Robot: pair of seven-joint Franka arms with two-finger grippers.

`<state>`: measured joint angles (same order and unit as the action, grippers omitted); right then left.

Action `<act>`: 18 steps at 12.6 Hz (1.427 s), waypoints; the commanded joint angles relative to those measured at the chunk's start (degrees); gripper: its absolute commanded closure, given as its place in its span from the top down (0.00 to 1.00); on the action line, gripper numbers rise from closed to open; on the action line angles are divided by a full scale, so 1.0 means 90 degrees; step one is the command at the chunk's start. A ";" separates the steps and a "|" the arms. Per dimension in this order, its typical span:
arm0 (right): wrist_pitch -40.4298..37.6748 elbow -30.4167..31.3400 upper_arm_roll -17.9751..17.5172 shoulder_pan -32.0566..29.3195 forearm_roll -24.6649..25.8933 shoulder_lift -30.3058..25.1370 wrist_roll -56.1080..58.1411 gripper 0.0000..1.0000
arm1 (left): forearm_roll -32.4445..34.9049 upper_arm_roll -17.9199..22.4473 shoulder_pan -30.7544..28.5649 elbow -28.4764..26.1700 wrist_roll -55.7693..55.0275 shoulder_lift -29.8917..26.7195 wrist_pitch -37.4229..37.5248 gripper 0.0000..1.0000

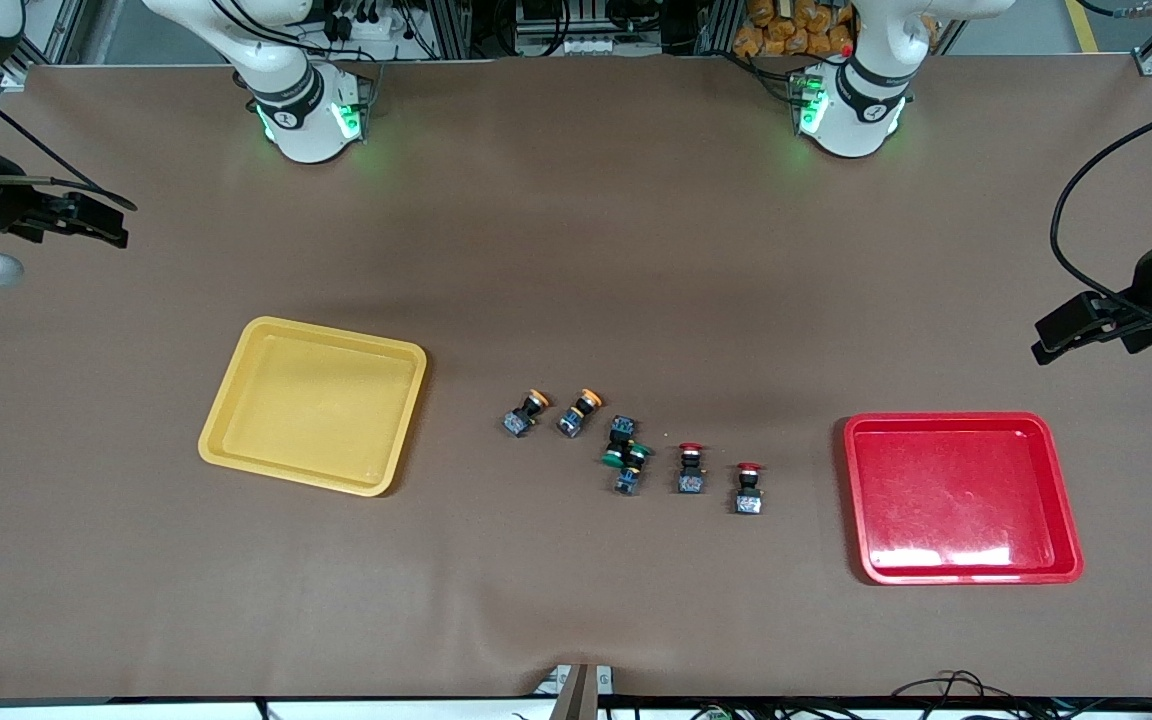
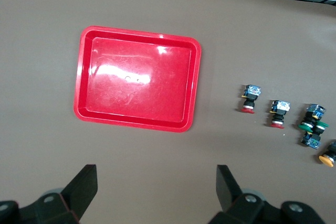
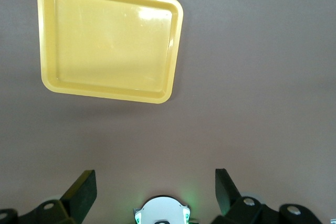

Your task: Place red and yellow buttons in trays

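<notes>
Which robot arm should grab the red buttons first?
Probably the left. Its open hand hangs beside the red tray, and the red buttons lie nearest that tray.

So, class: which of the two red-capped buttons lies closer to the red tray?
The red button nearest the front camera; the other red button lies farther from the red tray.

A robotics lab: aluminium framing [image 1: 456, 25], cables [image 1: 1086, 215], brown-covered table [image 1: 576, 250]

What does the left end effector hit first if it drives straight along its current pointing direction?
Probably bare table, just short of the red tray. The left end effector is open and empty, facing mat between its fingers; depth is unclear.
</notes>
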<state>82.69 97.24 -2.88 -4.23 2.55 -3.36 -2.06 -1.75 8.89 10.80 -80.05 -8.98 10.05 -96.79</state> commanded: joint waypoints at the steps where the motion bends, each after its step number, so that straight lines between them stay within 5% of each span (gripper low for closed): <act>1: -0.0076 -0.0082 0.0066 0.0031 -0.0098 0.0041 -0.0094 1.00 | -0.0010 0.0018 0.0011 0.0017 0.0079 -0.0013 0.0032 1.00; 6: -0.0086 -0.0072 0.0076 0.0060 -0.0098 0.0061 -0.0054 1.00 | -0.0089 0.0008 -0.0019 -0.0022 0.0363 0.0094 0.0022 1.00; 12: -0.0086 -0.0062 0.0222 0.0158 -0.0107 0.0109 -0.0054 1.00 | -0.0546 -0.0041 0.0391 0.0036 -0.0319 0.1167 -0.0572 1.00; 18: -0.0164 -0.0072 0.0359 0.0207 -0.0107 0.0188 -0.0045 1.00 | -0.0733 -0.0041 0.1123 0.0037 -0.1266 0.2553 -0.2455 1.00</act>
<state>81.95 97.27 -0.71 -3.44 2.35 -2.00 -2.05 -7.38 8.09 18.88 -81.16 -17.90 28.95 -114.99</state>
